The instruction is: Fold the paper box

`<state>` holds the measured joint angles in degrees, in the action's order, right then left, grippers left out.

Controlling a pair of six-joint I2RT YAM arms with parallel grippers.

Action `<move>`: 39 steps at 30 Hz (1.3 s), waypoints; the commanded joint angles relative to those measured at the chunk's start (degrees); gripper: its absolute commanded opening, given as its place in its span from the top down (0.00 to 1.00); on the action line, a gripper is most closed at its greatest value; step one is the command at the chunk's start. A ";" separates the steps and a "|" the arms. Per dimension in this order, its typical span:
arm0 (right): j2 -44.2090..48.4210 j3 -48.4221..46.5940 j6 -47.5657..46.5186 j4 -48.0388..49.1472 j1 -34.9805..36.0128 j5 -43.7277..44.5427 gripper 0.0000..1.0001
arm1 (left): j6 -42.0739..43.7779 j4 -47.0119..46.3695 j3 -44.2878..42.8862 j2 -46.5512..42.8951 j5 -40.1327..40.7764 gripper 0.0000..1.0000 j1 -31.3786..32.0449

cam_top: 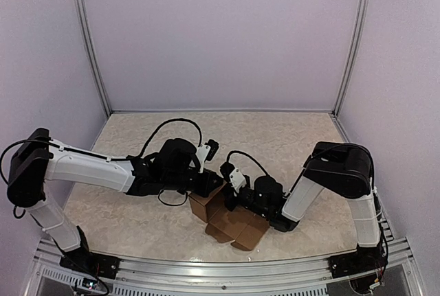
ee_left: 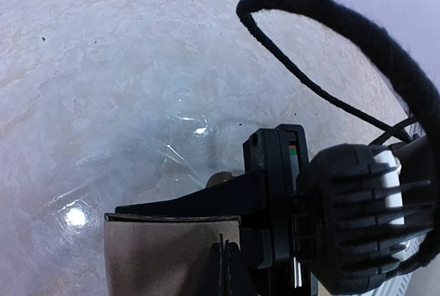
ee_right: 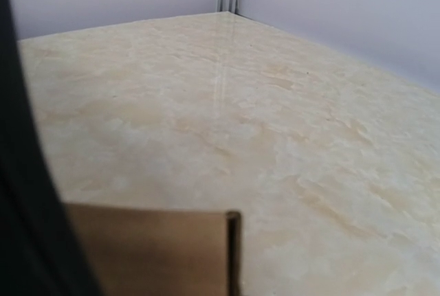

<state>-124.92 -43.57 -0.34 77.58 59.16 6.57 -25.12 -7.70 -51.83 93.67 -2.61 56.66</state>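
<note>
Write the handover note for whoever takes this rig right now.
Left hand: shut, at the raised wall of the box. Whether it pinches the cardboard cannot be seen.
Right hand: shut, at the same wall from the other side. Its grip is equally unclear.
Box: near the front edge of the table, between the two arms.
Done: one part stands upright.
To do: the flaps toward the front edge lie flat. Fold them up and close the box.
</note>
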 commanded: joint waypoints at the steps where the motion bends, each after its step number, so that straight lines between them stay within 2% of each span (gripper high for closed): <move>1: -0.66 -0.44 -1.04 6.69 0.75 -0.43 1.00 | -0.10 1.46 -0.37 0.73 -0.02 1.00 0.18; 10: -0.30 -0.11 -1.34 6.10 0.97 -0.41 1.00 | -0.10 1.56 -0.22 0.81 0.74 1.00 -0.04; 11: -0.13 0.24 -1.26 6.21 1.01 -0.34 0.98 | -0.18 1.63 -0.13 0.78 0.94 1.00 -0.10; 19: 3.41 4.04 -0.88 5.13 0.96 -0.52 0.63 | -0.67 1.53 0.57 0.43 1.76 1.00 -0.75; 22: 5.99 6.20 -0.27 4.85 0.96 -0.40 0.57 | -0.81 1.52 0.68 0.24 2.08 1.00 -0.98; 26: 10.92 9.53 0.20 1.47 0.97 -0.91 0.54 | -0.73 1.63 0.75 0.03 2.26 1.00 -1.20; 30: 18.45 13.51 3.91 -5.37 0.96 -0.41 0.52 | -0.55 1.99 0.90 -0.15 2.44 1.00 -1.53; 39: 39.13 15.29 10.90 -37.79 -0.25 0.75 0.48 | -0.11 1.13 2.72 -1.66 1.80 1.00 -2.93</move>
<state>-92.66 -29.26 5.52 57.65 59.48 6.72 -25.52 -7.97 -51.11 93.36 -1.04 54.52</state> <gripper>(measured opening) 0.507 0.005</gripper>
